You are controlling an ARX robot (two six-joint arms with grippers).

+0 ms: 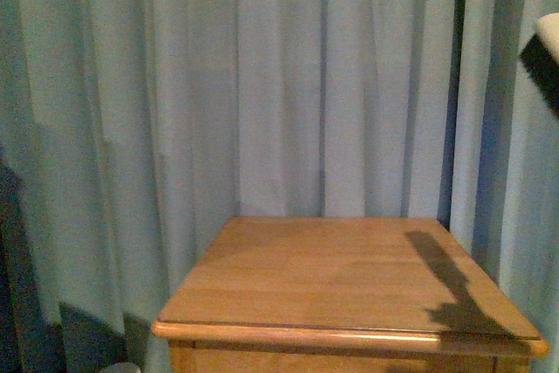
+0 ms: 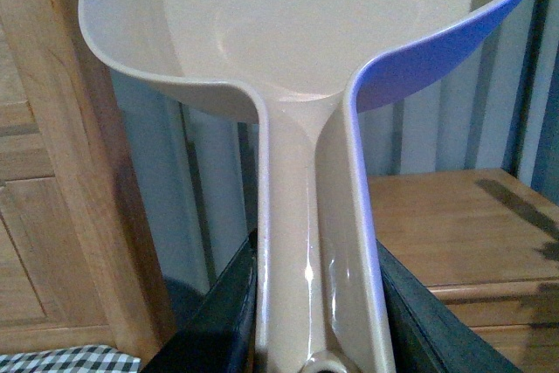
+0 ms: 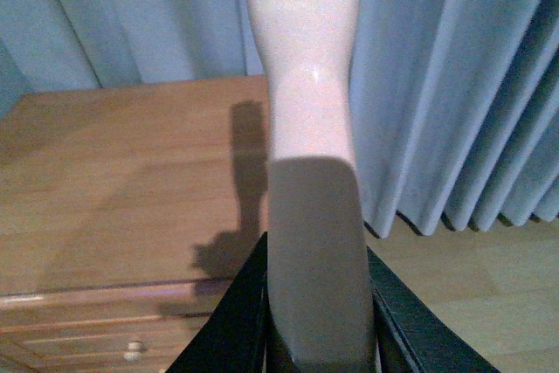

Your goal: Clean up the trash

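Observation:
The trash is out of view in every frame. My left gripper (image 2: 319,321) is shut on the handle of a cream dustpan (image 2: 288,32) with a blue outer side. The pan's bowl points away from the wrist, and the part that shows holds nothing. My right gripper (image 3: 316,321) is shut on the pale handle of the brush (image 3: 307,67), which runs up out of the right wrist view. A dark-and-white piece at the right edge of the front view looks like the brush head (image 1: 543,54), held high above the table's right side.
A wooden bedside table (image 1: 349,286) stands in front of pale blue curtains (image 1: 262,85); its top shows only shadows. Its drawer knob (image 3: 133,351) faces me. A taller wooden cabinet (image 2: 44,172) and black-and-white checked fabric (image 2: 61,360) lie to the left. Wood floor (image 3: 472,286) shows right of the table.

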